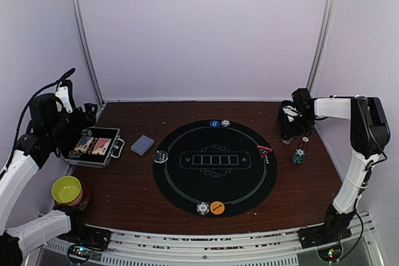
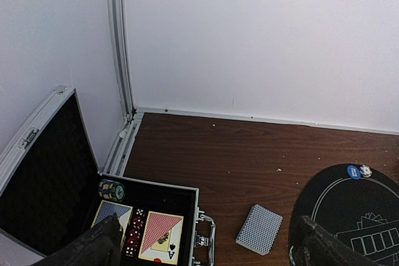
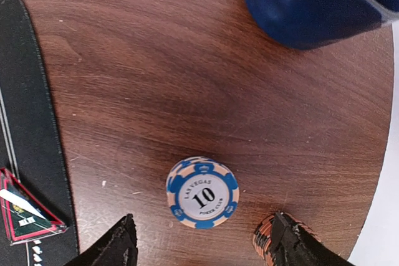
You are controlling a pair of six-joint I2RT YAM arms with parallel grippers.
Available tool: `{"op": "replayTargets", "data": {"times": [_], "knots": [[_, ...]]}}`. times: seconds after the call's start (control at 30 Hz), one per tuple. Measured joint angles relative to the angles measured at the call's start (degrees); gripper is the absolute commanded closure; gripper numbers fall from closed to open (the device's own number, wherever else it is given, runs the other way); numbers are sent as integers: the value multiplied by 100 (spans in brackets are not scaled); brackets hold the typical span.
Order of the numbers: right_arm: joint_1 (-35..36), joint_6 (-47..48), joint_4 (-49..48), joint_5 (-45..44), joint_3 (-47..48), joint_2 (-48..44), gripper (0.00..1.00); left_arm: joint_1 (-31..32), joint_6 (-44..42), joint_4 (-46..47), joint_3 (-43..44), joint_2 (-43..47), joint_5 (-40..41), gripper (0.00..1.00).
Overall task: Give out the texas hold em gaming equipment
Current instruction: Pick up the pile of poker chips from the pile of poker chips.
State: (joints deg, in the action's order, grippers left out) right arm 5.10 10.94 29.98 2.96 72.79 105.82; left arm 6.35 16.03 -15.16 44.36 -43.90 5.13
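Observation:
My right gripper (image 3: 206, 248) hangs open just above the wood at the table's right side (image 1: 292, 133). A blue-and-peach striped poker chip stack (image 3: 202, 192) marked 10 stands just ahead of its fingertips. The right fingertip (image 3: 293, 244) overlaps an orange striped stack (image 3: 265, 246). The red triangle marker (image 3: 25, 211) lies on the black mat's edge (image 1: 264, 150). A grey-blue card deck (image 2: 259, 229) lies left of the mat (image 1: 142, 145). My left gripper (image 2: 202, 255) is open and empty above the open case (image 2: 187, 216). A blue button (image 1: 214, 124) and an orange button (image 1: 217, 207) sit on the mat with single chips beside them.
A round black mat (image 1: 249, 185) covers the table's middle. The open metal case (image 1: 115, 147) at the left holds card decks, dice and green chips (image 2: 111, 189). A dark blue cup (image 3: 312, 1) stands beyond the chip stacks. A yellow-green bowl (image 1: 67, 189) sits at the near left.

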Motion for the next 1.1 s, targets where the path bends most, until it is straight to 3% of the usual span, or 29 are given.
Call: {"op": "replayTargets", "data": {"times": [1.1], "knots": [[-101, -319, -258, 155, 2, 490, 43, 0, 0, 2, 0, -2, -2, 2]]}}
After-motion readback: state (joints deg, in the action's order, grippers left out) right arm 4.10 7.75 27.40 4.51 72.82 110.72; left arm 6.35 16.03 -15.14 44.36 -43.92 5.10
